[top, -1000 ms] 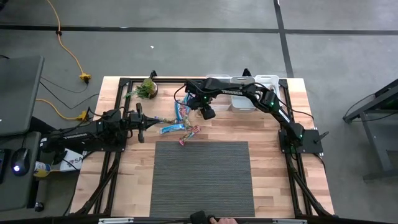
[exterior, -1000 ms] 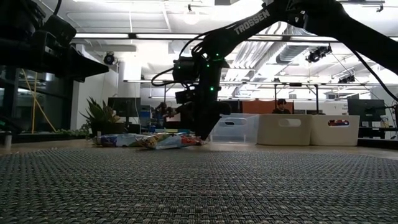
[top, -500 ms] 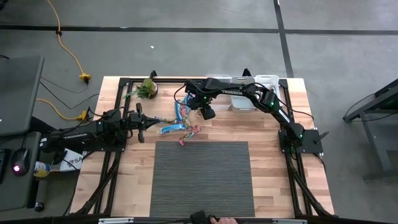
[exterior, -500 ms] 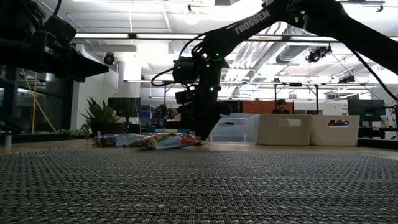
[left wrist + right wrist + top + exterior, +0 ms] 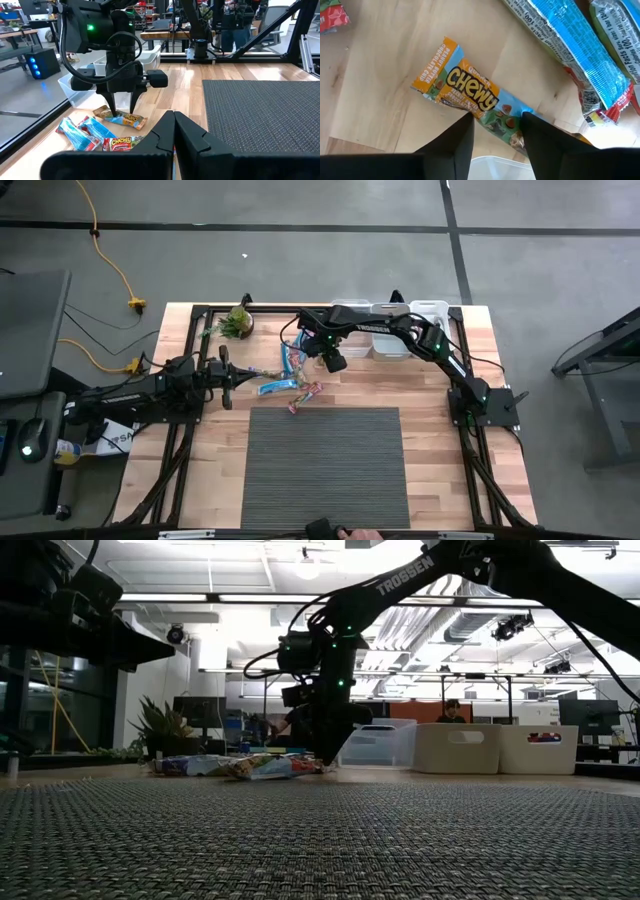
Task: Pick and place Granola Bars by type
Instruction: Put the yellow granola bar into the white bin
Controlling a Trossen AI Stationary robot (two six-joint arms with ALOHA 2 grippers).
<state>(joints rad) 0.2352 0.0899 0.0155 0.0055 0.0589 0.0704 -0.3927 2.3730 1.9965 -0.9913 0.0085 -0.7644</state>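
An orange, yellow and green "Chewy" granola bar lies flat on the wooden table, apart from the pile of blue and red-white granola bars. My right gripper points down over it, a finger on each long side; the left wrist view shows it too. My left gripper waits shut and level at the table's left side, holding nothing. My right gripper comes from above, pointing down, its two fingers lying across the bar. The fingertips meet the bar's two long edges toward its green end. The bar lies flat on the table.
Clear and white bins stand in a row at the far edge, right behind the gripper. A small potted plant sits at the far left. A grey woven mat covers the near middle of the table.
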